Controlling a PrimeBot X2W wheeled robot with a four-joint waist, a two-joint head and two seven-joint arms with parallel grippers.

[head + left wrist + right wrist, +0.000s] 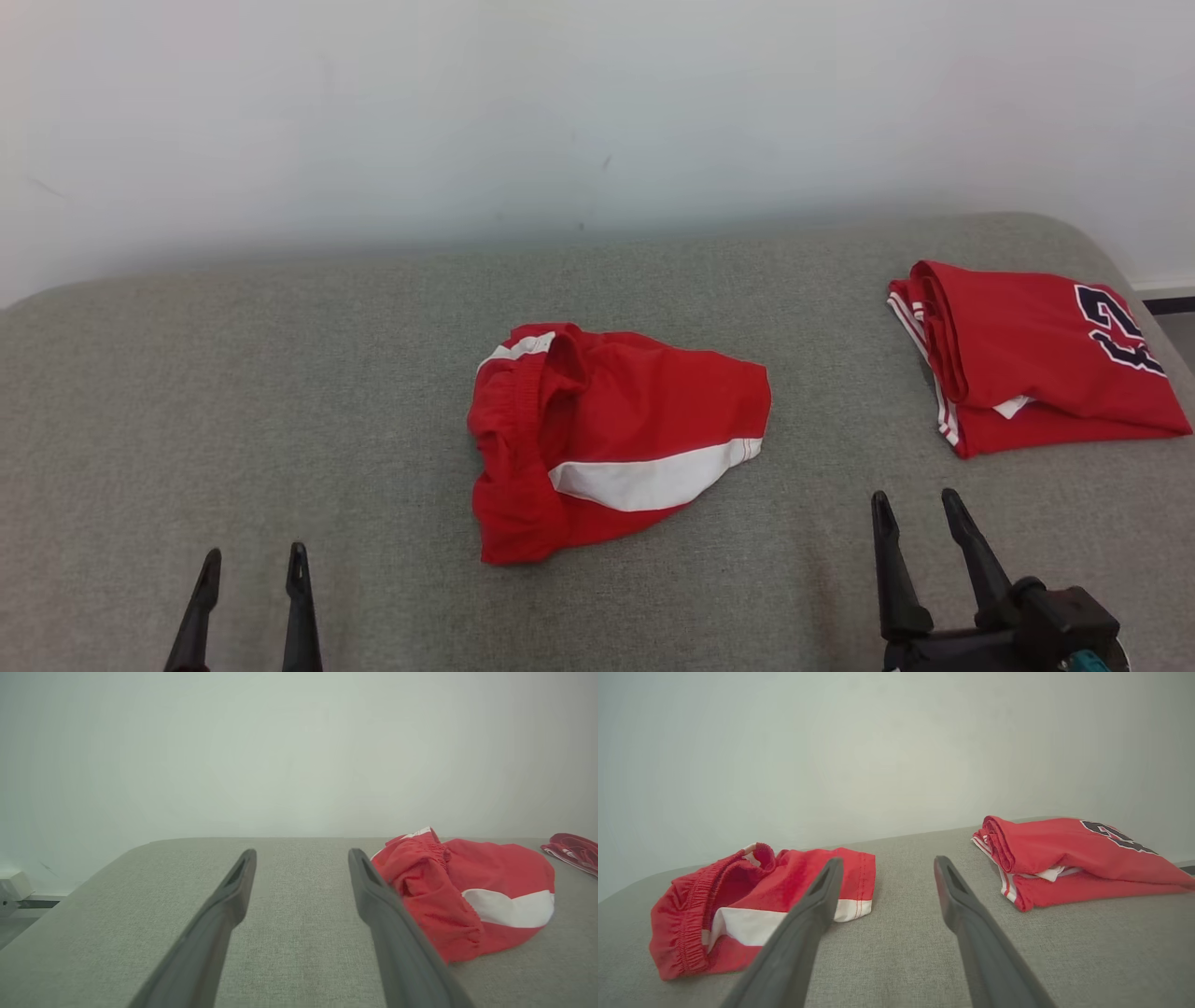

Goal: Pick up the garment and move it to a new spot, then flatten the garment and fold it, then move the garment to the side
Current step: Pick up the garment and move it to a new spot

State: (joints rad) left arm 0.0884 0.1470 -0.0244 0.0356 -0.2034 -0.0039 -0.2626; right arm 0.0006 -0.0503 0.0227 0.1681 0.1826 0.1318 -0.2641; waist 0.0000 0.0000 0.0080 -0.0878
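At the centre of the grey upholstered surface [280, 392] lies the garment [616, 439], a pair of red shorts with a broad white band. It is crumpled rather than flat. The elastic waistband is bunched and gaping on the robot's left side, and the white band runs across the near right portion towards the hem. The garment rests fully on the surface and nothing touches it.

Near and to the left of the garment, the left end effector [255, 551] points towards the wall, its two dark fingers spread apart with nothing between them. In the left wrist view the garment appears just beyond the right-hand finger, apart from it.

Near and to the right of the garment, the right end effector [915, 495] has its fingers likewise spread apart and holds nothing. In the right wrist view, bare surface shows between its fingertips.

At the far right of the surface, well apart from the garment, sits a folded red jersey [1027, 355] with white-striped edging and a dark printed numeral on top. A plain pale wall [560, 112] stands behind the surface.
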